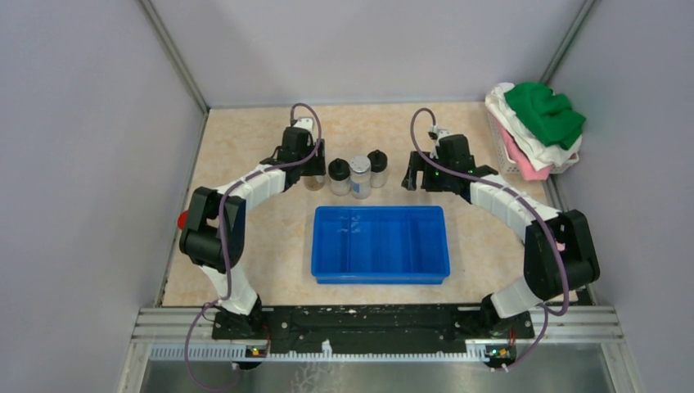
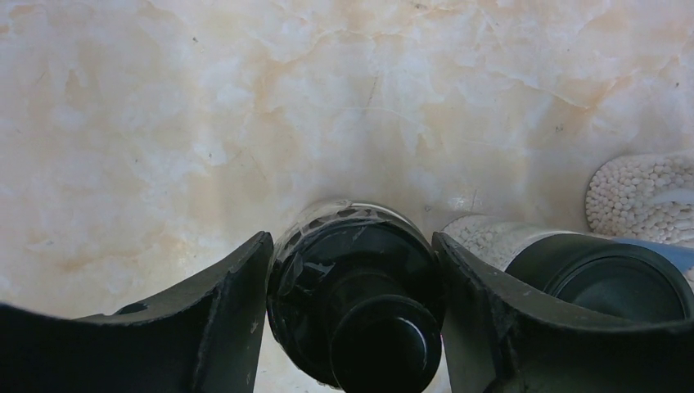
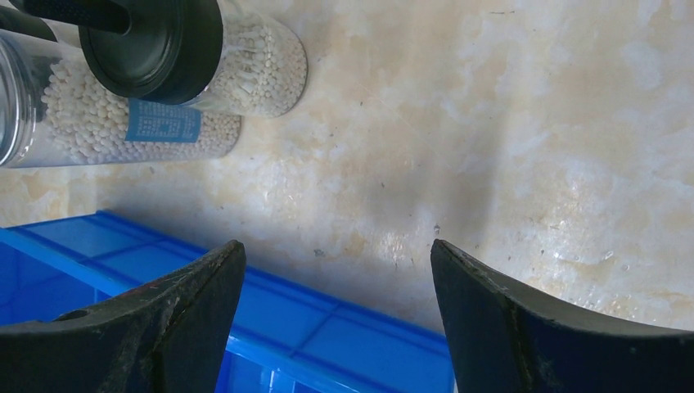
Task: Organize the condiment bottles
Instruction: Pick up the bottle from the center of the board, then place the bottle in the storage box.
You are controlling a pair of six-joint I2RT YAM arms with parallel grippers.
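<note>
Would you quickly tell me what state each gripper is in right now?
Left gripper: shut on the black-capped bottle.
Right gripper: open, holding nothing.

No text, brand, number or sign is legible in any view. One label (image 3: 164,121) is present: a blue rectangle on the side of the clear bottle (image 3: 74,123) filled with white beads, seen in the right wrist view. It carries lines of fine pale print, too small and blurred to read. The left wrist view shows only a plain blue edge of a label (image 2: 664,246).
</note>
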